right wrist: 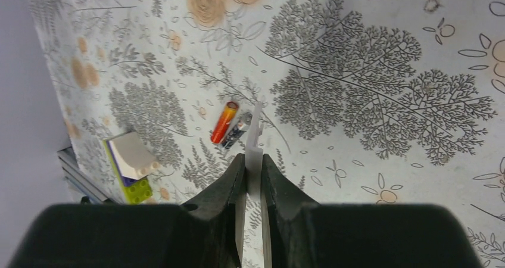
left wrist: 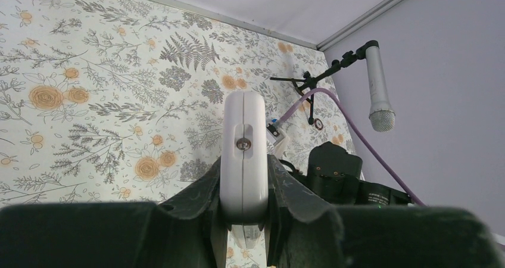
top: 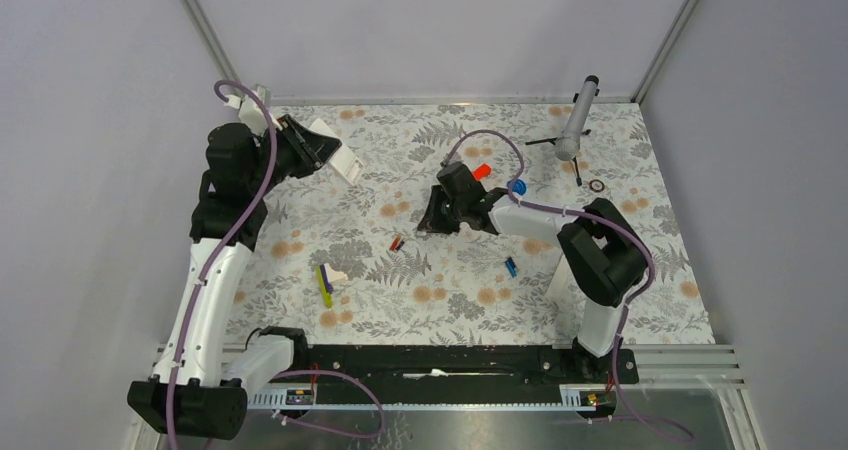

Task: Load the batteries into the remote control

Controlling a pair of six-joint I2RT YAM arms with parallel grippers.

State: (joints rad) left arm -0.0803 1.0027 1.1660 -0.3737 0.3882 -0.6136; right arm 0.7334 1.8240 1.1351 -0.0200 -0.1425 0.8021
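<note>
My left gripper point(top: 318, 150) is raised at the back left, shut on the remote control point(top: 338, 157). In the left wrist view the remote control point(left wrist: 243, 143) stands edge-on, white with a screw in its side, clamped in the left gripper point(left wrist: 244, 181). My right gripper point(top: 434, 220) hangs over mid-mat, shut on a thin white plate point(right wrist: 256, 137); the wrist view shows that gripper point(right wrist: 254, 164) pinching it. A red battery point(top: 397, 242) and a black one lie just left of it, and from the right wrist they look like a red cylinder point(right wrist: 224, 122) beside a dark one point(right wrist: 236, 132). A blue battery point(top: 511, 266) lies to the right.
An orange-red cylinder point(top: 481, 171) and a blue cap point(top: 517, 186) sit behind the right gripper. A green, purple and white block stack point(top: 325, 283) lies front left. A microphone on a small tripod point(top: 577, 123) and a ring point(top: 597, 185) stand at the back right.
</note>
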